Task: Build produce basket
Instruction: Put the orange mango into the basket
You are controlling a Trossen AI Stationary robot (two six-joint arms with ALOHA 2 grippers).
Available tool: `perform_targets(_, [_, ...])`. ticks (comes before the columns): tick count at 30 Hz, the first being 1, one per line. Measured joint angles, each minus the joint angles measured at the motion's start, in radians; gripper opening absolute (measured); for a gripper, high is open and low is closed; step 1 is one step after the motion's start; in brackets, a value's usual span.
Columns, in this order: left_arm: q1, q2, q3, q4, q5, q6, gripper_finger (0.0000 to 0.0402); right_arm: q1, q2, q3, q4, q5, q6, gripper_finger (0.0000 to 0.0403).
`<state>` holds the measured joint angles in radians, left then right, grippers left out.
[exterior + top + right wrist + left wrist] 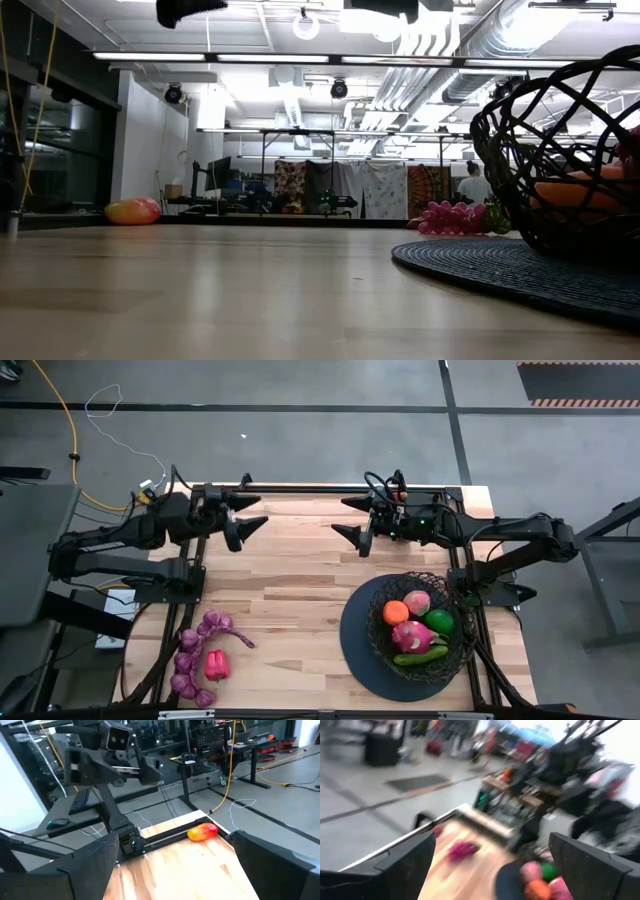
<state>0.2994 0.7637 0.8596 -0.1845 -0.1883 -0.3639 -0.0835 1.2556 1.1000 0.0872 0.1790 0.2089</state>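
High view: basket (452, 588) sits on your right side of the table (290, 575), with orange (396, 612), peach (416, 602), green ball (439, 622), dragon fruit (411, 636) and cucumber (420, 657) inside. Grapes (196, 650) and red pepper (215, 665) lie close together on your left. Left gripper (249, 512) and right gripper (350, 518) hang spread wide, holding nothing.
Low view: you could bump the tall basket rim when you carry fruit over.
Left wrist view: blurry, so aiming may go wrong.
Right wrist view: mango (202, 832) lies near the table edge; a nudge could roll it off.
Writing: none you can read.
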Motion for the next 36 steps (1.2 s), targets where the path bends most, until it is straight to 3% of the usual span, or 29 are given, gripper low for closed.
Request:
perform_targets(3, [0.054, 0.019, 0.039, -0.155, -0.058, -0.014, 0.0378, -0.003, 0.0, 0.0, 0.0, 0.004, 0.014, 0.0381])
perform_targets(8, [0.177, 0.091, 0.049, -0.396, -0.247, -0.155, 0.0378, -0.009, 0.0, 0.0, 0.0, 0.004, 0.029, 0.0381])
perform_targets(16, [0.464, 0.376, 0.047, -0.708, -0.397, -0.248, 0.0378, -0.009, 0.0, 0.0, 0.0, 0.004, 0.027, 0.0381])
perform_targets(23, [0.575, 0.53, -0.077, -0.663, -0.406, -0.449, 0.0378, -0.008, 0.0, 0.0, -0.008, 0.003, 0.019, 0.0381])
perform_targets(28, [0.616, 0.532, -0.231, -0.476, -0.411, -0.607, 0.0378, -0.008, 0.0, 0.0, -0.056, -0.005, 0.019, 0.0381])
perform_targets(32, [0.658, 0.529, -0.299, -0.26, -0.408, -0.585, 0.0378, -0.008, 0.0, 0.0, -0.083, -0.005, 0.018, 0.0381])
perform_targets(36, [0.681, 0.554, -0.317, -0.188, -0.439, -0.593, 0.0376, -0.008, 0.0, 0.0, -0.09, -0.02, 0.018, 0.0381])
